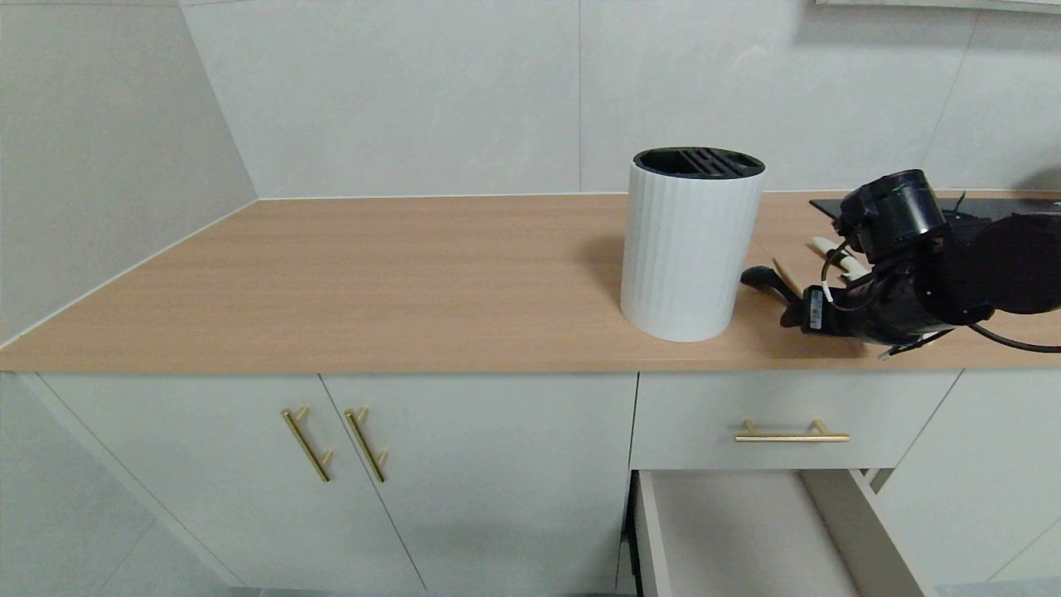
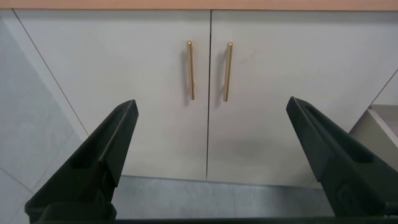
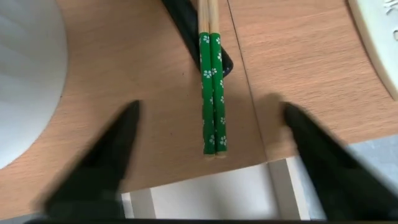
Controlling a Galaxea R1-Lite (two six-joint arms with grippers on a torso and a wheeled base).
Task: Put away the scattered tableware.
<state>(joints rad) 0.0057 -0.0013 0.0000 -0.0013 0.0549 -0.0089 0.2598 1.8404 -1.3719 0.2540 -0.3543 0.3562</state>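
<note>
Table [image 1: 398,282]: wooden top, running the full width against a tiled wall.

Doors [image 1: 331,481]: two pale cabinet fronts under the table, at 7 o'clock from the holder, each with a gold bar handle. Both are closed.

Drawer [image 1: 746,531]: pulled out below the table, at 6 o'clock from the holder. Above it is a closed drawer front with a gold handle.

Holder [image 1: 692,249]: white ribbed cylinder with a black slotted top. It stands upright on the table, right of centre.

Right pincer [image 3: 211,106]: released, fingers spread wide. It sits low over the table's front edge at 3 o'clock from the holder, with one finger on either side of the chopsticks and neither touching them.

Left pincer [image 2: 211,104]: released, fingers wide apart and holding nothing. It is below table height, facing the two doors.

Black utensil [image 3: 186,31]: lies on the table at 3 o'clock from the holder, partly under the chopsticks. It is a spoon.

Chopsticks [image 3: 210,93]: one pair lying flat, side by side and touching. The green flower-printed ends lie near the table's front edge, just beside the holder at its 3 o'clock.

White rim [image 3: 379,37]: a curved edge on the table beyond the chopsticks, away from the holder. The item is not identifiable.
</note>
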